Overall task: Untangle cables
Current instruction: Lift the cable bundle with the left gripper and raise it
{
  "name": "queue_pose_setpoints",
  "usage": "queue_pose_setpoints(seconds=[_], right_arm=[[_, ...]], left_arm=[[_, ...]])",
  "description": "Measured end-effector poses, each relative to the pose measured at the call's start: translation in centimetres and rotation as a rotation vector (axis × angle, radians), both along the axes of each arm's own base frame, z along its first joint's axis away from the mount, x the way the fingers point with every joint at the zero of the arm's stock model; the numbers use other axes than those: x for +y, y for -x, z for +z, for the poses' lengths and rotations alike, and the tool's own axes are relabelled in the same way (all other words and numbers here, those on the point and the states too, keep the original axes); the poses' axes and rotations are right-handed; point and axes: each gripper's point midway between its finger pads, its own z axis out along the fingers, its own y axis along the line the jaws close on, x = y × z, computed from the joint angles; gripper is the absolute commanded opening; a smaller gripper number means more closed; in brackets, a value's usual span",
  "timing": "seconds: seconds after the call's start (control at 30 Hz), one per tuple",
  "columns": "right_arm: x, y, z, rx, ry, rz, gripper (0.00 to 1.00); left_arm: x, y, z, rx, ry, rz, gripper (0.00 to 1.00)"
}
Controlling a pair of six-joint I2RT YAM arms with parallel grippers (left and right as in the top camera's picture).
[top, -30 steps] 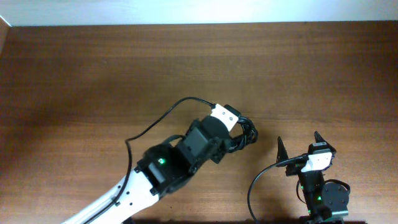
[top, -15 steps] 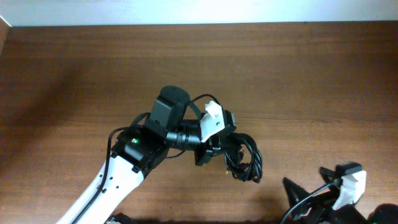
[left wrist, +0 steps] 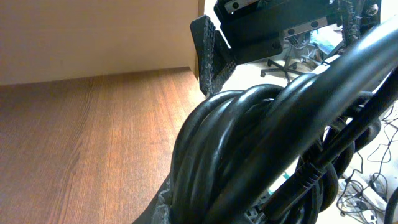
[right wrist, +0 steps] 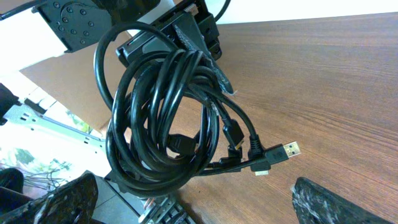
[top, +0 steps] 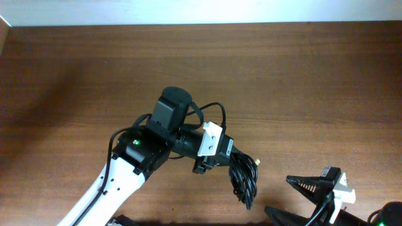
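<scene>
Overhead: left gripper (top: 221, 158) clamped on cable bundle (top: 244, 179). Bundle has swung lower since half a second ago, apparently lifted off table (top: 94, 75). Right gripper (top: 295, 201) near bottom edge, fingers spread wide, empty, close beside bundle.

Left wrist: black coils fill view, one finger pad (left wrist: 211, 46) above them.

Right wrist: bundle hangs ahead between own wide-apart fingertips (right wrist: 62, 199). Gold USB plug (right wrist: 289, 149) sticks out loose.

Judgement: bundle presented for two-handed work; no strand freed yet.
</scene>
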Motion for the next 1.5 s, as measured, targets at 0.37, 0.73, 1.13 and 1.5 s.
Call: queue_pose_setpoints(seconds=[0.37,0.73,1.13,1.5], right_arm=[[0.0,0.2,-0.5,0.027,0.003,-0.003,0.99],[-0.3,-1.0,0.7,-0.059,0.007,-0.029,0.99],[0.7,-3.7,0.4,0.068,-0.032,0.027,0.99],[1.4,-2.5,0.4,0.101,-0.062,0.092,0.99]], left_arm=[[0.1,0.4,0.1,0.02,0.004,-0.019,0.0],[-0.3,-0.4,1.0,-0.066,0.046,-0.006,0.0],[-1.2,1.7,1.9,-0.147,0.118,-0.115,0.0],[-2.3,0.2,1.8,-0.196,0.129,-0.081,0.0]])
